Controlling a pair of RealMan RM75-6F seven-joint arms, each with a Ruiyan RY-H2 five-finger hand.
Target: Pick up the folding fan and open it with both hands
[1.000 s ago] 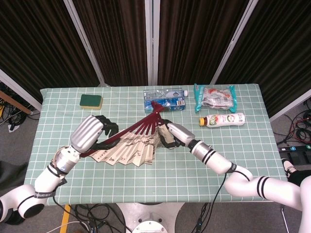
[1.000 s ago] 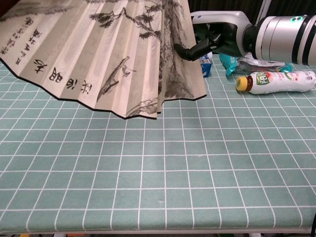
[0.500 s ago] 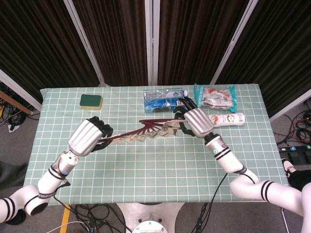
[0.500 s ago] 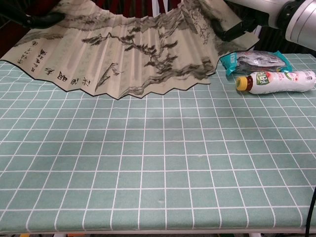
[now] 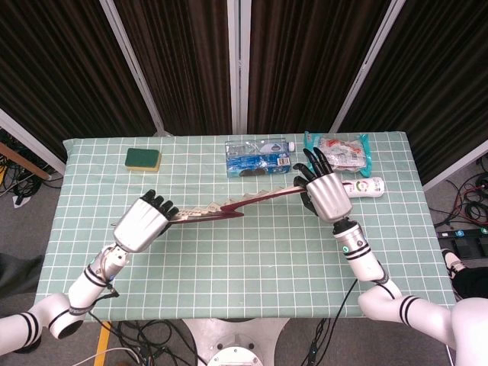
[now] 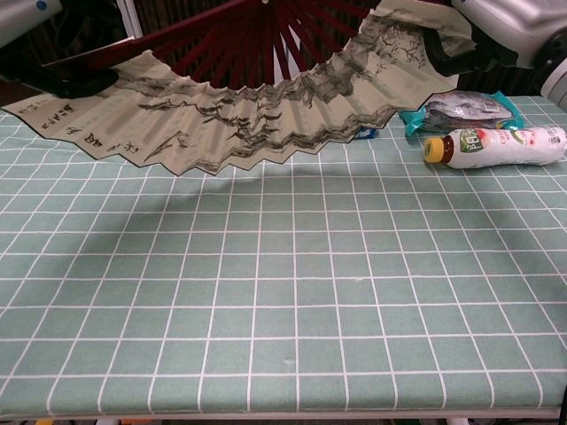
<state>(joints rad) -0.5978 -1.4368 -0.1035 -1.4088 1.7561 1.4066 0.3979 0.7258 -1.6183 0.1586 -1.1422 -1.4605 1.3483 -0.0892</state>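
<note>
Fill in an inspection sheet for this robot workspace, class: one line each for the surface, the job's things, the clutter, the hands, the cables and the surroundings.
Surface: table under a green checked cloth.
Job's things: folding fan spread open, lifted off the table between both hands.
Clutter: green sponge, water bottle, snack packet and drink bottle lie along the far side.
Hands: left hand grips one end of the fan; right hand holds the other end.
Cables: loose cables on the floor beside and below the table.
Surroundings: dark curtains behind.

Matt paper fan (image 6: pixel 248 115) (glossy ribs).
</note>
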